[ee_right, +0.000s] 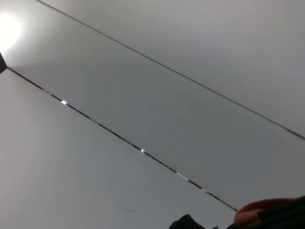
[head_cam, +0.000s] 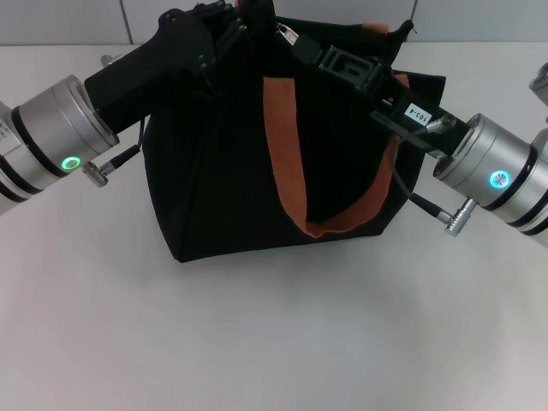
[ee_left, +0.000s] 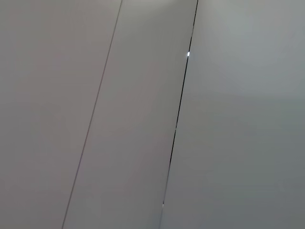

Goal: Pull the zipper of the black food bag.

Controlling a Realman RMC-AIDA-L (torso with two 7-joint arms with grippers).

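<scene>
The black food bag (head_cam: 223, 180) stands in the middle of the white table, and one orange-brown strap (head_cam: 287, 163) hangs down its front. My left gripper (head_cam: 227, 26) holds the bag's top edge near its left end, where the fabric creases run up toward it. From the right, my right gripper (head_cam: 295, 41) reaches to the bag's top edge, its tips closed at the small silvery zipper (head_cam: 286, 34). In the right wrist view only a bit of orange strap (ee_right: 267, 212) and a bit of black fabric show. The left wrist view shows only wall panels.
The white table (head_cam: 274, 342) stretches out in front of the bag and to both sides. Behind the bag rises a light panelled wall (head_cam: 77, 21). Both forearms cross above the table at the bag's upper corners.
</scene>
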